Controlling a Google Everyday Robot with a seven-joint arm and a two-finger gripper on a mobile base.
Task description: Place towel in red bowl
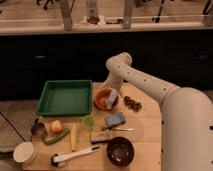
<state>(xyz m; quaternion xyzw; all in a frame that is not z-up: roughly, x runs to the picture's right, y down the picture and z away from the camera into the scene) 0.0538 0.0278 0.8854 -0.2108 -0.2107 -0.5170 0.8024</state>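
Where hand hovers, towel beneath, over red bowl.

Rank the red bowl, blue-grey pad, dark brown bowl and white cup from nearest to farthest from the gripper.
The gripper is over the red bowl.
1. Red bowl, directly beneath.
2. Blue-grey pad, just in front.
3. Dark brown bowl, front edge.
4. White cup, front-left corner.
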